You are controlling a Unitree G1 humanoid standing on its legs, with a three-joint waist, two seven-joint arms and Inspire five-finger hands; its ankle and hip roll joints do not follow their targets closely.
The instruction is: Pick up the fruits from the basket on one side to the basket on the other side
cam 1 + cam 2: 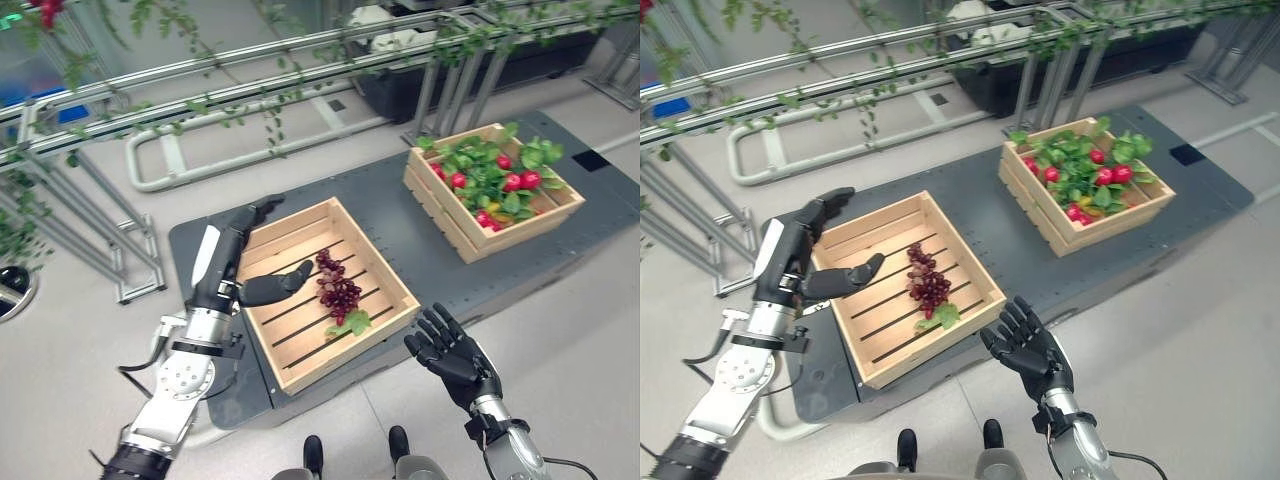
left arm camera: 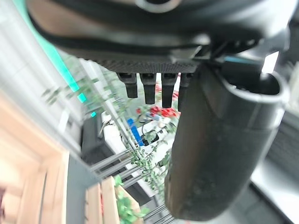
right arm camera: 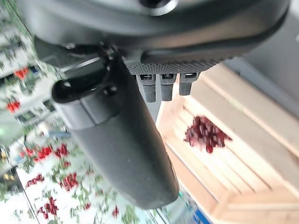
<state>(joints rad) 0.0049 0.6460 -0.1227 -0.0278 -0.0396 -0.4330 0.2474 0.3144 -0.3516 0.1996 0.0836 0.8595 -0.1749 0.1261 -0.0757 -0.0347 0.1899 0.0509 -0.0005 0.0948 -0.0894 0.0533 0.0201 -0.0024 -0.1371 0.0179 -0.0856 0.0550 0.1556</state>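
Observation:
A bunch of dark red grapes [image 1: 337, 287] with a green leaf lies in the near wooden crate [image 1: 390, 266] on the dark platform. The far crate [image 1: 470, 240] at the right holds red fruits [image 1: 520, 182] among green leaves. My left hand [image 1: 240, 250] is open above the near crate's left rim, thumb reaching over the slats toward the grapes, holding nothing. My right hand [image 1: 450, 350] hovers open with spread fingers just off the platform's front edge, right of the near crate. In the right wrist view the grapes [image 3: 205, 134] lie past the fingers [image 3: 161, 88].
The dark platform [image 1: 420, 235] carries both crates. Metal rails with hanging green vines [image 1: 250, 95] run behind it, and a metal frame [image 1: 120, 250] stands at the left. A dark bin [image 1: 400, 80] sits at the back. Pale floor surrounds the platform.

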